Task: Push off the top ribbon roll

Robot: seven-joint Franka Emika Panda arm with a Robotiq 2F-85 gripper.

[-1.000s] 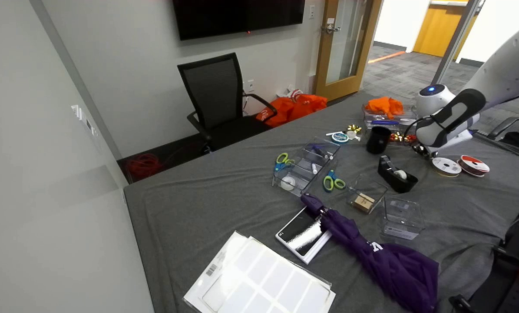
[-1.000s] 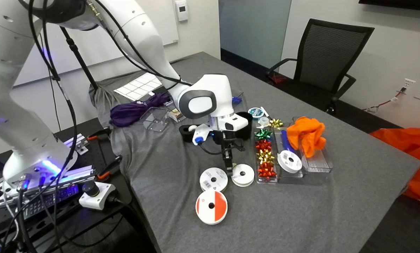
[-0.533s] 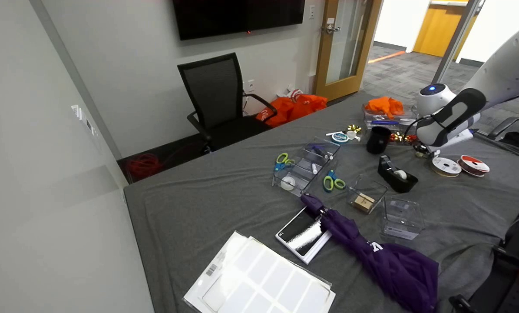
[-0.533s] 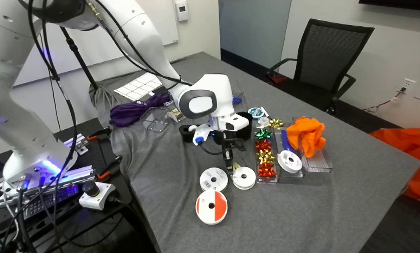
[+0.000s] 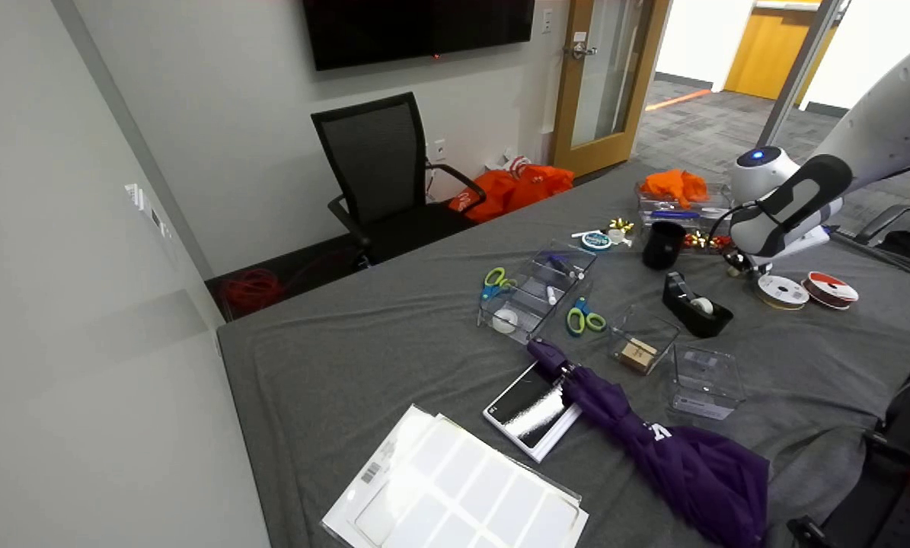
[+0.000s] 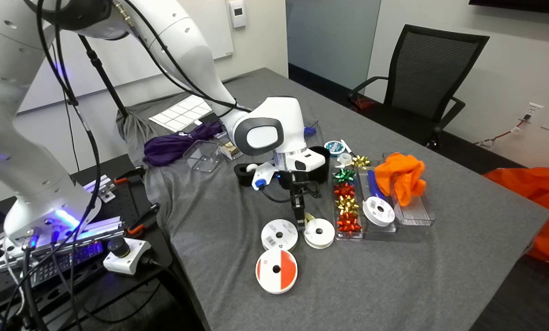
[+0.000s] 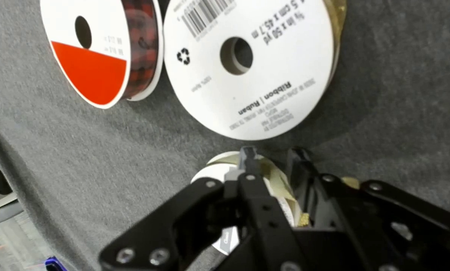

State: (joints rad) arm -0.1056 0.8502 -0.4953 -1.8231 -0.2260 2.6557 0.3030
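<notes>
A small white ribbon roll (image 6: pixel 313 239) with gold ribbon lies on the grey cloth; its tail shows beside it. In the wrist view this roll (image 7: pixel 217 173) is partly hidden behind my left finger (image 7: pixel 249 158). My gripper (image 7: pixel 273 153) has its jaws apart, with gold ribbon visible between and behind them. In an exterior view the gripper (image 6: pixel 300 224) points down at this roll's edge; contact is unclear. A larger white roll with a barcode (image 7: pixel 285 67) lies just beyond the fingertips. A red-and-white plaid roll (image 7: pixel 100 71) touches it. I cannot tell whether any roll is stacked.
A clear tray of bows (image 6: pixel 348 236) stands beside the small roll. Another white roll (image 6: pixel 384 218) sits on a clear bin, with orange cloth (image 6: pixel 400 177) behind. A black tape dispenser (image 5: pixel 694 312) and black cup (image 5: pixel 662 245) stand near the arm.
In an exterior view the small white roll has shifted slightly right and toward the camera, and more of its gold tail shows. The gripper has barely moved. The other rolls stay put.
</notes>
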